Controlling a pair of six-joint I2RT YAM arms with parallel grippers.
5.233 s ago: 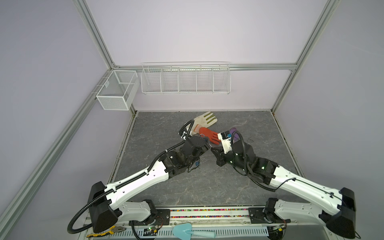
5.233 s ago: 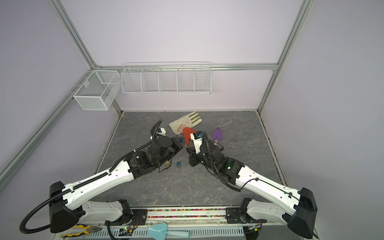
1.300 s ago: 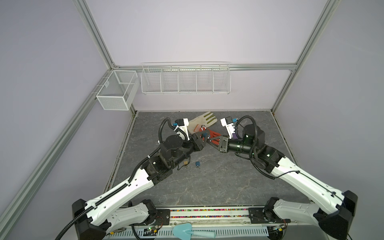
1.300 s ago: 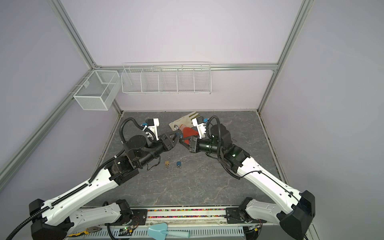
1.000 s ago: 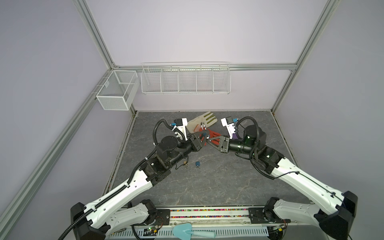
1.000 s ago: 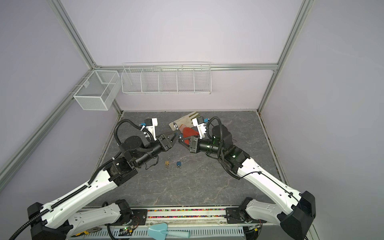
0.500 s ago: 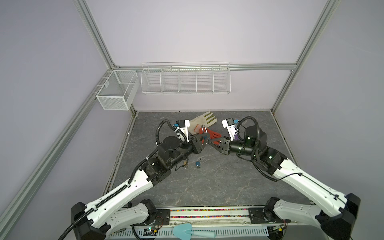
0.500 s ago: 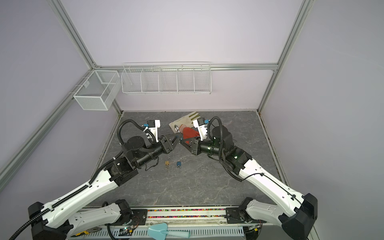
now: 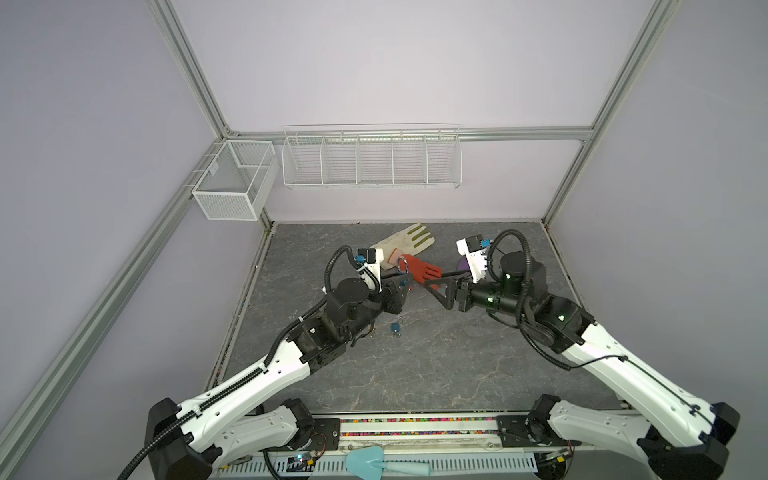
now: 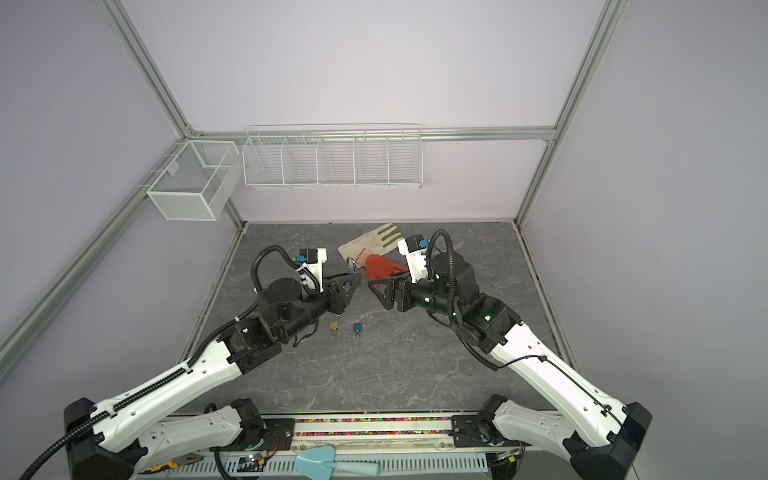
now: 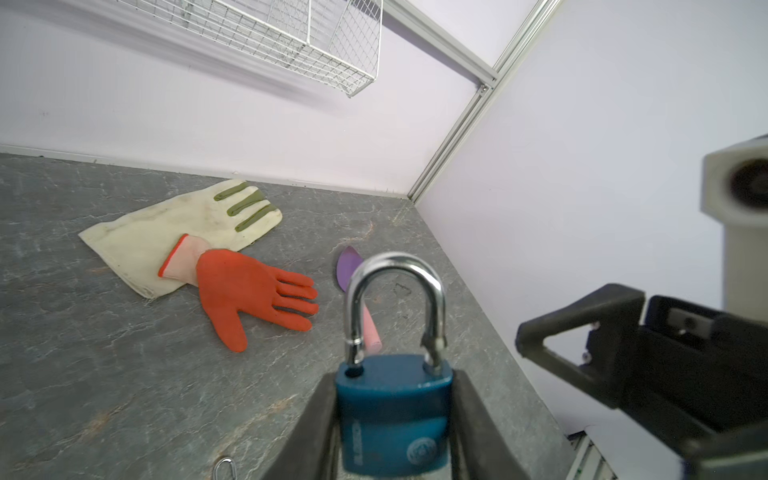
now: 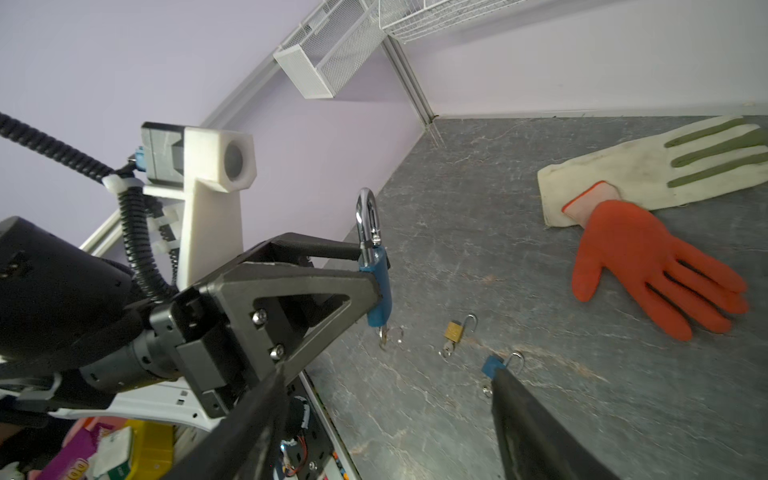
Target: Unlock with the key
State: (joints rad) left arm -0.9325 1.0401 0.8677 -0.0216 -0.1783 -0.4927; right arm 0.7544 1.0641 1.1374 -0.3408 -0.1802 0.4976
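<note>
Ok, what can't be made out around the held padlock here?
Keyway of the held blue padlock: left wrist view, lost at the bottom edge; in the right wrist view the key under it is too small to tell if seated.
Purple-and-pink item: left wrist view, partly behind the shackle; unidentifiable.
Lower part of the small blue padlock: right wrist view, behind a finger of the right gripper.

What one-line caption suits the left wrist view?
Left gripper holds a blue padlock, shackle raised; an orange glove and a cream glove lie beyond.
</note>
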